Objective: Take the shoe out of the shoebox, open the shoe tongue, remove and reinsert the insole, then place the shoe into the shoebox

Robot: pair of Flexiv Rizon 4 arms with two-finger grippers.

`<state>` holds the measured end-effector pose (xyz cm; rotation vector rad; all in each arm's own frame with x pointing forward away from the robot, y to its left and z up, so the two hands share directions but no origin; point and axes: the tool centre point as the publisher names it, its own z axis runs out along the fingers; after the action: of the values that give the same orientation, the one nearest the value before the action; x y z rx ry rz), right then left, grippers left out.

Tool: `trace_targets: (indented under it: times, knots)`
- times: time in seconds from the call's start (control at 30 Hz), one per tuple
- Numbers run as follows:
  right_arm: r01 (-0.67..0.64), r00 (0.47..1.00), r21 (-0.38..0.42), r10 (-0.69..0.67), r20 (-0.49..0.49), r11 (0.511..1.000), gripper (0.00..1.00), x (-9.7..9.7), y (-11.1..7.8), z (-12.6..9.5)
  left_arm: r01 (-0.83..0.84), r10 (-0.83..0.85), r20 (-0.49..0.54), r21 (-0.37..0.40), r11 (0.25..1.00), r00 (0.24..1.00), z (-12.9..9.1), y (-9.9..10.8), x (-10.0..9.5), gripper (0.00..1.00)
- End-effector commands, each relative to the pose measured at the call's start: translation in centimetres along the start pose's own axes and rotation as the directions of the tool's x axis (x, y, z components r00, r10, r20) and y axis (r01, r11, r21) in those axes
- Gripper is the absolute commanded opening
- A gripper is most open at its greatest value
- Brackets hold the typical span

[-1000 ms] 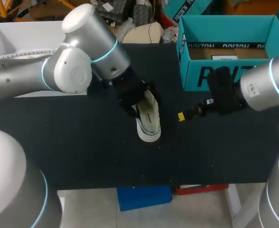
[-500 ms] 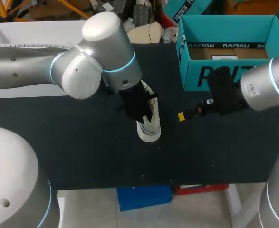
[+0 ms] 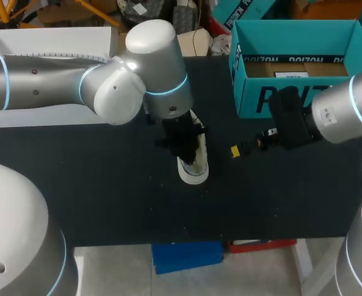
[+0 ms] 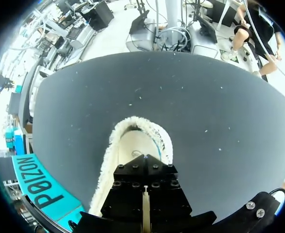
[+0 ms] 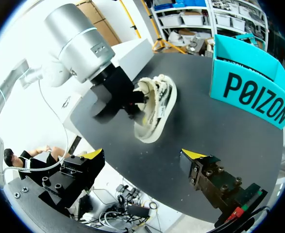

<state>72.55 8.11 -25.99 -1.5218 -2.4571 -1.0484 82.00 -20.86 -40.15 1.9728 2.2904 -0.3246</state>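
Across the whole working area runs the black table (image 3: pixel 106 185).

Left arm (image 3: pixel 113 92): enters from the left and reaches to table centre. Its wrist points down over the shoe.

Shoebox (image 3: pixel 292 98): teal, open-topped, at the far right of the table, with a bare cardboard floor visible inside.

Right arm (image 3: pixel 347 114): enters from the right and sits low over the table, just near-side of the shoebox.

Shoe (image 3: pixel 194 171): cream-white, on the table at centre, outside the shoebox and left of it, not touching it. The heel points to the near edge. Mainly the heel end shows from above, as the left gripper covers the rest. The left wrist view looks down on its pale upper and fuzzy rim directly ahead of the black gripper body.

Left gripper (image 3: pixel 184 142): on top of the shoe, at its far half. It is closed.

Right gripper (image 5: pixel 143 155): to the right of the shoe and apart from it. The yellow tips stand wide apart with only bare table between them.
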Motion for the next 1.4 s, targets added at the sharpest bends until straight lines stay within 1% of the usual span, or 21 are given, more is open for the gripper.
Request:
trace_targets:
  times: [0.03, 0.17, 0.2, 0.3, 0.37, 0.4, 0.43, 0.47, 0.5, 0.57, 0.63, 0.7, 0.8, 0.87, 0.97, 1.1, 1.2, 1.4]
  knots:
    - [-0.001, 1.0, 0.002, 0.001, 0.003, 1.0, 1.0, 0.1, 0.0, 0.1, 0.002, -0.002, -0.024, 0.006, 1.0, 1.0, 1.4, 0.5, -0.9, 0.0]
    - [-0.001, 1.0, 0.002, 0.001, 0.003, 1.0, 1.0, 0.1, 0.0, 0.1, 0.004, -0.004, -0.026, 0.017, 1.0, 1.0, 1.6, 0.5, -0.9, 0.0]
    - [-0.001, 1.0, 0.002, 0.001, 0.003, 1.0, 1.0, 0.1, 0.0, 0.1, 0.003, -0.003, -0.022, 0.017, 1.0, 1.0, 1.3, 0.6, -1.0, 0.0]
    - [-0.001, 1.0, 0.002, 0.001, 0.003, 1.0, 1.0, 0.1, 0.0, 0.1, 0.005, -0.006, 0.009, 0.011, 1.0, 1.0, -0.2, 0.5, -1.3, 0.0]
    - [-0.001, 1.0, 0.002, 0.001, 0.003, 1.0, 1.0, 0.1, 0.0, 0.1, 0.01, -0.01, 0.018, -0.012, 1.0, 1.0, -1.5, 0.6, -1.2, 0.0]
    - [-0.001, 1.0, 0.002, 0.001, 0.003, 1.0, 1.0, 0.1, 0.0, 0.1, 0.019, -0.019, 0.04, -0.019, 1.0, 0.999, -2.5, 0.6, -1.3, 0.0]
    - [-0.001, 1.0, 0.002, 0.001, 0.003, 1.0, 1.0, 0.1, 0.0, 0.1, 0.031, -0.029, 0.066, -0.023, 0.999, 0.997, -3.3, 0.7, -1.3, 0.0]
    - [-0.001, 1.0, 0.002, 0.001, 0.003, 1.0, 1.0, 0.1, 0.0, 0.1, 0.061, -0.06, 0.117, -0.011, 0.998, 0.991, -4.6, 0.7, -1.3, 0.0]
    - [-0.001, 1.0, 0.002, 0.001, 0.003, 1.0, 1.0, 0.1, 0.0, 0.1, 0.078, -0.078, 0.157, 0.004, 0.997, 0.985, -5.4, 0.6, -1.4, 0.0]
    - [-0.001, 1.0, 0.002, 0.001, 0.003, 1.0, 1.0, 0.1, 0.0, 0.1, 0.121, -0.132, 0.259, 0.058, 0.991, 0.957, -7.0, 0.6, -1.3, 0.0]
    - [-0.001, 1.0, 0.002, 0.001, 0.003, 1.0, 1.0, 0.1, 0.0, 0.1, 0.159, -0.178, 0.341, 0.082, 0.984, 0.923, -8.5, 0.9, -1.2, 0.0]
    - [-0.001, 1.0, 0.002, 0.001, 0.003, 1.0, 1.0, 0.1, 0.0, 0.1, 0.219, -0.249, 0.418, 0.12, 0.968, 0.874, -9.8, 1.5, -0.8, 0.0]
    - [-0.001, 1.0, 0.002, 0.001, 0.003, 1.0, 1.0, 0.1, 0.0, 0.1, 0.328, -0.332, 0.499, 0.098, 0.94, 0.801, -11.3, 2.8, -0.2, 0.0]
    - [-0.001, 1.0, 0.002, 0.001, 0.003, 1.0, 1.0, 0.1, 0.0, 0.1, 0.412, -0.4, 0.558, 0.112, 0.904, 0.727, -12.2, 3.7, 0.1, 0.0]
    - [-0.001, 1.0, 0.002, 0.001, 0.003, 1.0, 1.0, 0.1, 0.0, 0.1, 0.486, -0.434, 0.572, 0.07, 0.871, 0.696, -12.5, 5.5, 0.8, 0.0]
    - [-0.001, 1.0, 0.002, 0.001, 0.003, 1.0, 1.0, 0.1, 0.0, 0.1, 0.524, -0.441, 0.567, 0.019, 0.851, 0.696, -12.1, 7.3, 1.0, 0.0]
    - [-0.001, 1.0, 0.002, 0.001, 0.003, 1.0, 1.0, 0.1, 0.0, 0.1, 0.535, -0.442, 0.561, -0.001, 0.845, 0.7, -11.7, 8.3, 0.9, 0.0]
    - [-0.001, 1.0, 0.002, 0.001, 0.003, 1.0, 1.0, 0.1, 0.0, 0.1, 0.544, -0.458, 0.543, 0.002, 0.839, 0.703, -10.4, 10.2, 0.6, 0.0]
